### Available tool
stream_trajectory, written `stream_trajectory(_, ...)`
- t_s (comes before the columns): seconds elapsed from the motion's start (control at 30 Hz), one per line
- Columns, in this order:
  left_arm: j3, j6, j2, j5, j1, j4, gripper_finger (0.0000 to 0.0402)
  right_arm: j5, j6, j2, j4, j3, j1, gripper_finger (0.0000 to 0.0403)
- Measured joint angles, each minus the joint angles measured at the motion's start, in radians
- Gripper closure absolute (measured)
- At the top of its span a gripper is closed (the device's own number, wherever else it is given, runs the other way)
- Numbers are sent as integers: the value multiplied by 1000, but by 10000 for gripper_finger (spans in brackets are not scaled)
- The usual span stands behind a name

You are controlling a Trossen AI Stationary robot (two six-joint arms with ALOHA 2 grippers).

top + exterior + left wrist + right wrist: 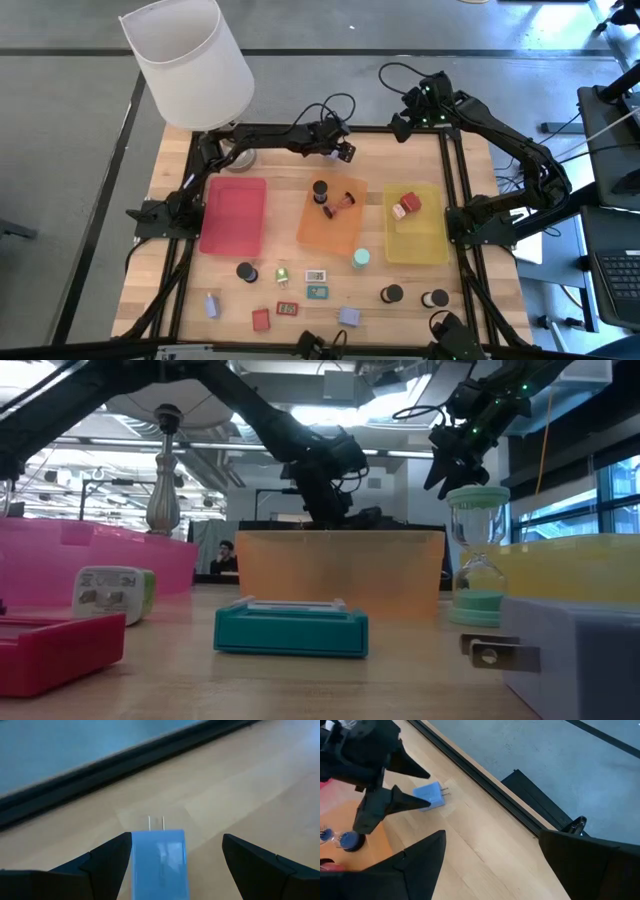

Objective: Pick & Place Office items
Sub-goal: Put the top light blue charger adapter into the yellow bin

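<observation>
My left gripper (pixel 176 840) is open near the table's far edge, beyond the orange tray (pixel 332 217). A light blue plug block (pixel 160 862) lies below its fingers, its two prongs pointing toward the far edge. In the right wrist view the block (pixel 431 797) shows at the end of one left finger. It rests on the table. My right gripper (pixel 490 855) hangs open and empty above the far right corner. Other office items lie along the near part of the table: black rounds (pixel 245 271), a teal round (pixel 361 258), and red (pixel 261 319) and lavender blocks (pixel 349 316). My left gripper has both fingers still above the blue block (pixel 134 860). The fingers slant down toward the far edge and end above the block.
A pink tray (pixel 233 215), the orange tray with a black bottle (pixel 320 190) and a red item, and a yellow tray (pixel 415 222) with a red-and-white item stand mid-table. A white-shaded lamp (pixel 190 60) stands at the far left. A black frame rail (pixel 485 787) borders the far edge.
</observation>
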Motion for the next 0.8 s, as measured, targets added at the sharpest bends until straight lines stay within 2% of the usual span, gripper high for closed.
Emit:
stream_trajectory(0.1,0,0,-1,-30,-11,9,93,0,0,0,1,0,0,80)
stream_trajectory(0.3,0,-21,-1,9,-7,-26,93,0,0,0,1,0,0,80)
stream_trajectory(0.8,0,-90,25,8,-11,-100,93,0,1,0,1,0,0,80)
